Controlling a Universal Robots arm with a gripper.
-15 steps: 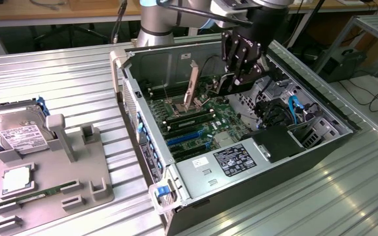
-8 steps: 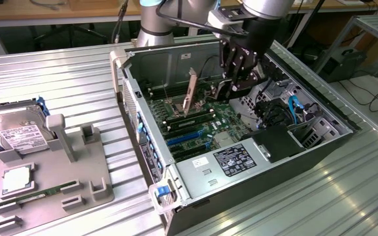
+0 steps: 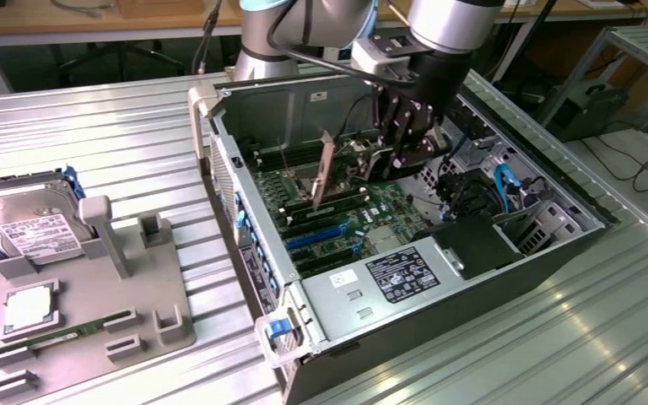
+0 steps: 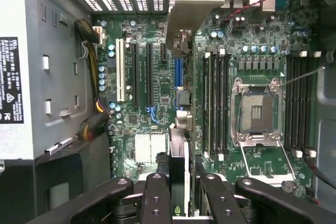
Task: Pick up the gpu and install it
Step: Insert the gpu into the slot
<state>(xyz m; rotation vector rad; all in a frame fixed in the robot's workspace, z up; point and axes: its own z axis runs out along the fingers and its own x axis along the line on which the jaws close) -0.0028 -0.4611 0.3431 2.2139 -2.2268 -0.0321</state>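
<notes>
The pick-up is done, judging by how things lie: the claw (image 3: 397,164) is inside the open computer case (image 3: 549,190), clamped on the graphics card (image 3: 341,173), which it holds on edge above the green board (image 3: 353,224); in the wrist view the black fingers (image 4: 157,195) press on either side of the card's top edge (image 4: 178,166), so the jaws stand closed on it rather than apart. In the exterior view the card is near the centre, slightly toward twelve o'clock, its end bracket (image 3: 321,173) tilted and pointing down toward the slots; the grey holder (image 3: 110,278) at about eight o'clock keeps the hard drive (image 3: 26,224) and the green memory stick (image 3: 60,333). The seating looks unfinished: the card appears to hover over the row of long slots (image 4: 140,74) and is not yet pushed home, though whether its lower edge touches a slot I cannot tell; pressing it fully in is what remains.
</notes>
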